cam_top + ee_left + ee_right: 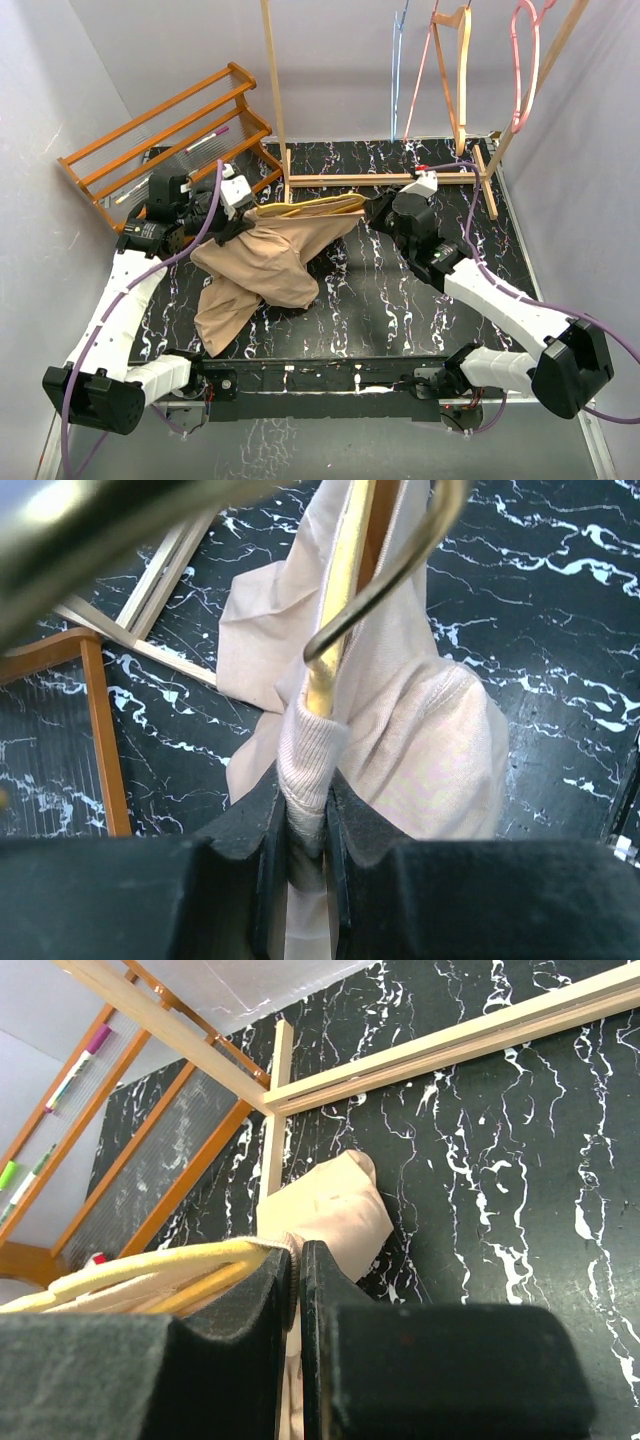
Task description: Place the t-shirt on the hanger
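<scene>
**Shirt pinched at both ends**

Top: your t-shirt [262, 268] droops onto the marbled surface [370, 300], with the hanger [322, 206] along its upper edge.
Left wrist: left fingers [250, 850] pinch ribbed shirt fabric at the hanger's tip.
Right wrist: right fingers [345, 1305] are pressed together on a shirt edge.

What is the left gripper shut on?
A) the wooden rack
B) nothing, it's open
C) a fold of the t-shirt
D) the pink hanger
C: the left wrist view shows the left gripper pinching a ribbed fold of the t-shirt, with the hanger rising just beyond it.
</scene>
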`<control>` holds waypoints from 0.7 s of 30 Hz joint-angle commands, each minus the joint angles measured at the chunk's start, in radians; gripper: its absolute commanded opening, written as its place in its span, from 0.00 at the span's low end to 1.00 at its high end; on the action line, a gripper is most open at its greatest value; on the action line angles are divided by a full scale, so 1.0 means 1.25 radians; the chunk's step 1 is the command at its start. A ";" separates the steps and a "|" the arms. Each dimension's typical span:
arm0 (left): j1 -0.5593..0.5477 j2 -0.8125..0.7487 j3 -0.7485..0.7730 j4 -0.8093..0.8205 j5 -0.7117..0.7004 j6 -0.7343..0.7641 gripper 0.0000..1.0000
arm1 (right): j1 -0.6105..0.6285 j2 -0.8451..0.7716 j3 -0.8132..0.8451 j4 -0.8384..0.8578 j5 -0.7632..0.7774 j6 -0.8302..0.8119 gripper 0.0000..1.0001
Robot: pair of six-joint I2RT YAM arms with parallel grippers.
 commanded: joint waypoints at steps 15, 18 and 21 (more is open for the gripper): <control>-0.050 0.010 -0.007 -0.142 -0.116 0.162 0.00 | 0.042 0.039 0.103 0.019 0.164 -0.085 0.08; -0.050 0.012 -0.014 -0.157 -0.131 0.186 0.00 | 0.042 0.030 0.097 0.019 0.177 -0.091 0.08; -0.050 0.010 -0.021 -0.161 -0.138 0.195 0.00 | 0.042 0.030 0.098 0.018 0.182 -0.093 0.08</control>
